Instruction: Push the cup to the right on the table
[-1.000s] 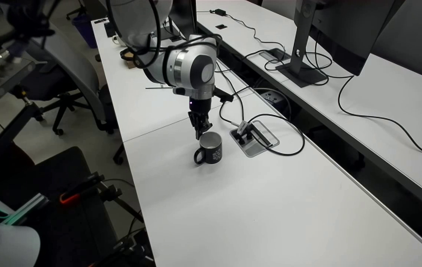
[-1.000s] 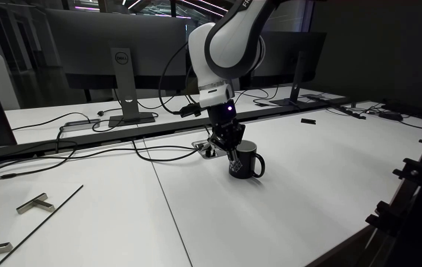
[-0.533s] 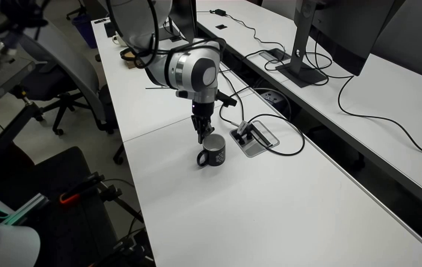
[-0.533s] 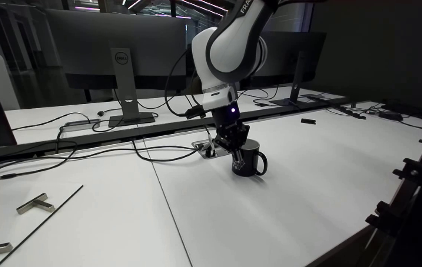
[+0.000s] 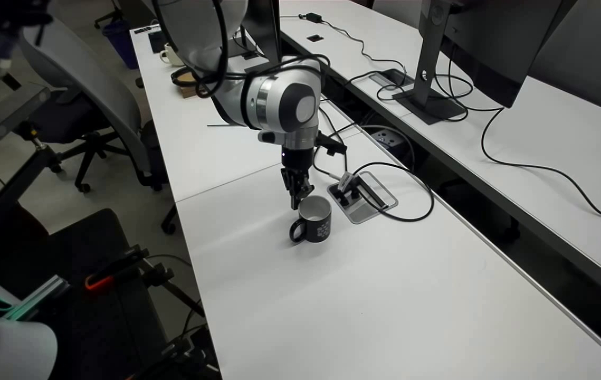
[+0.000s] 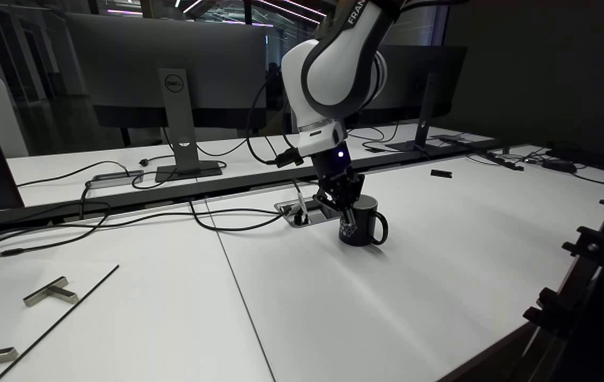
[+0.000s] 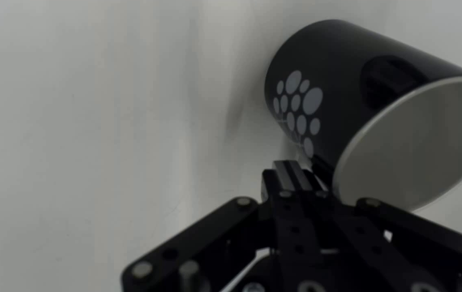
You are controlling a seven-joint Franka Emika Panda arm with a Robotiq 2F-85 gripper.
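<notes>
Rotation hazard: off-centre force could spin the black, cylindrical, loop-handled mug (image 6: 364,227), upright on the smooth white desk (image 5: 363,295) beside your black end effector (image 7: 291,167), drawn fully together, holding nothing. Push high and you may tip the mug.

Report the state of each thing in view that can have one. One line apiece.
Black cylindrical mug with pale inside: upright on the long white desk.
Black two-fingered gripper: shut, beside the mug, not gripping it.
Small round light above the gripper: lit.
Silver-framed rectangular socket panel: occupied by black plugs.
Slim black cable connector: unplugged, lying loose.
Grey Dell monitor: standing, screen hidden; on or off, cannot tell.
</notes>
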